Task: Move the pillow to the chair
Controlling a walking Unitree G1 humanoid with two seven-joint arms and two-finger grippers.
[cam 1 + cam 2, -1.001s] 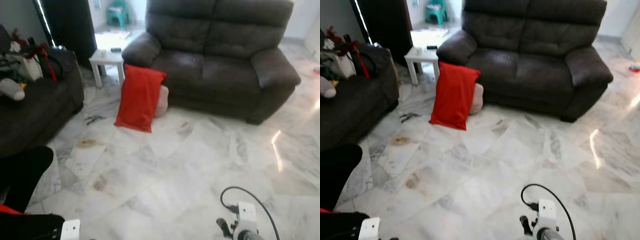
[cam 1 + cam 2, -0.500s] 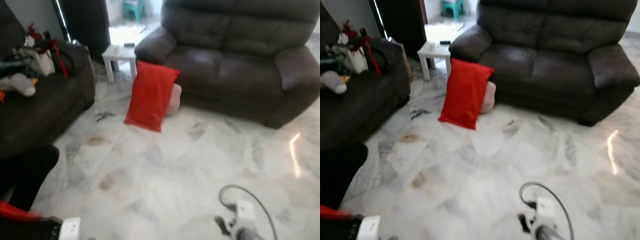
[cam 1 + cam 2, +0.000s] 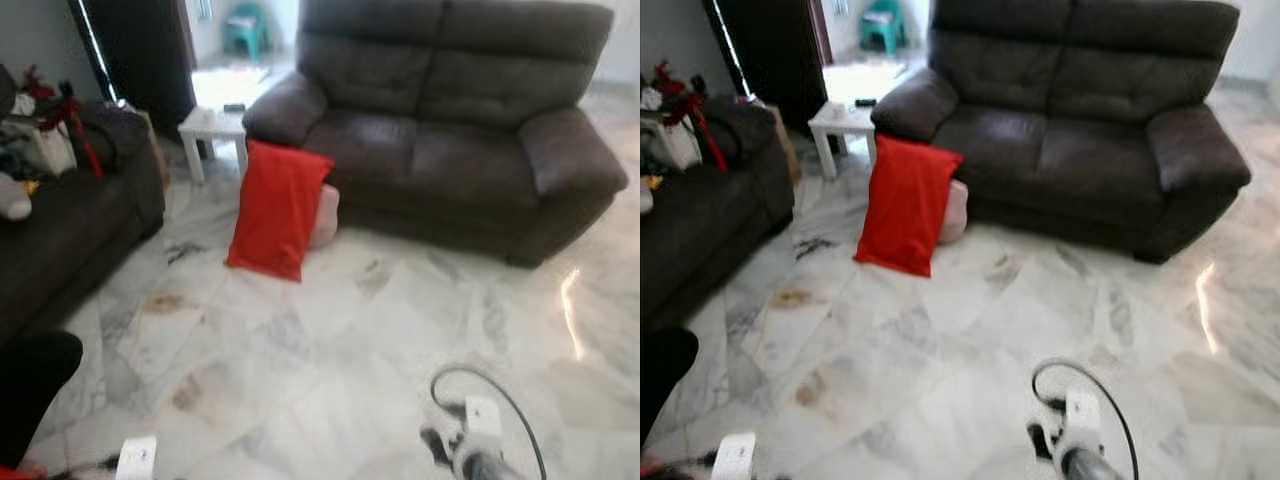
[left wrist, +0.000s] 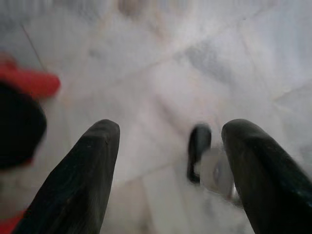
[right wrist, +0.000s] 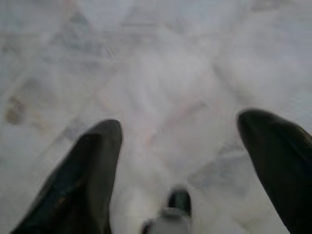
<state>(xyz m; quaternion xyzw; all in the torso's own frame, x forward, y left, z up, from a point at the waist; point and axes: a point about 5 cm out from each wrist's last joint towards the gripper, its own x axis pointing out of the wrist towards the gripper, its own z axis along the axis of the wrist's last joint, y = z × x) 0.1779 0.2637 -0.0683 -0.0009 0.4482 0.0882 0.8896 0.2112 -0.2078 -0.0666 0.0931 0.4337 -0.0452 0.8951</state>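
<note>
The left hand (image 4: 165,170) hangs over the marble floor (image 3: 330,340) with its two black fingers (image 4: 78,180) spread wide apart and nothing between them. The right hand (image 5: 180,170) is the same: fingers apart, empty, above the pale floor. The wrist pictures are blurred.

Further out, the red pillow (image 3: 277,208) stands upright on the floor and leans back against the front of the dark brown sofa (image 3: 440,130), near its left armrest. It is a plain, bright red rectangle, a little creased. Just behind the pillow a pale pink cushion (image 3: 324,215) touches the sofa base. A small white side table (image 3: 212,124) stands beside that armrest and carries a small dark object. At the left a second dark sofa (image 3: 70,220) holds bags and clothes.
</note>
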